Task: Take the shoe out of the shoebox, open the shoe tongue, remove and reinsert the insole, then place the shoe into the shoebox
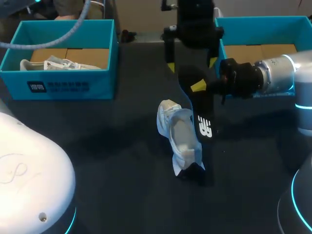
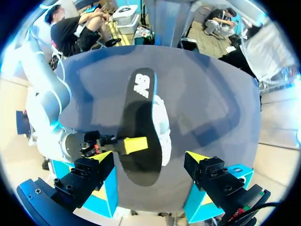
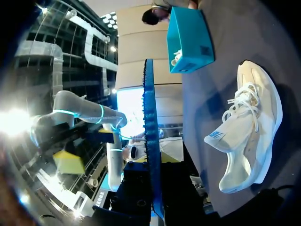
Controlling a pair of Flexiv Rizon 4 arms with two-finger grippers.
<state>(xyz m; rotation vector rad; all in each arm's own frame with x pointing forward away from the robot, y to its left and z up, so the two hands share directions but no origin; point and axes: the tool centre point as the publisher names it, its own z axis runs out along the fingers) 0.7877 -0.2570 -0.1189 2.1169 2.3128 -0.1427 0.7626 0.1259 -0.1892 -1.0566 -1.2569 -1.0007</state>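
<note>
The white shoe [image 1: 178,139] stands upright mid-tabletop, laces loose. The black insole [image 1: 203,124] is held flat in the air at its one o'clock, white logo showing. An open teal shoebox [image 1: 97,83] at ten o'clock holds another white shoe [image 1: 58,64]; a second shoebox [image 1: 258,30] sits at two o'clock.

Shoe [image 1: 176,134]: white upper and laces, cream-tinted sole, small blue label on the tongue.
Insole [image 1: 204,122]: black top face with a white logo near one end; textured blue along the edge turned to the right wrist view.
Left shoebox [image 1: 63,85] and right shoebox [image 1: 253,23]: teal walls, brown cardboard floor; dark label with white print on the front wall of the left one.
Second shoe [image 1: 58,64]: white.
Bench [image 1: 112,146]: plain dark slate grey.
Left jaws and right jaws: black, tipped bright yellow.
Left arm [image 1: 29,175]: glossy white shell, cyan light ring.
Right arm [image 1: 273,73]: silver casing, black wrist, cyan rings.
</note>
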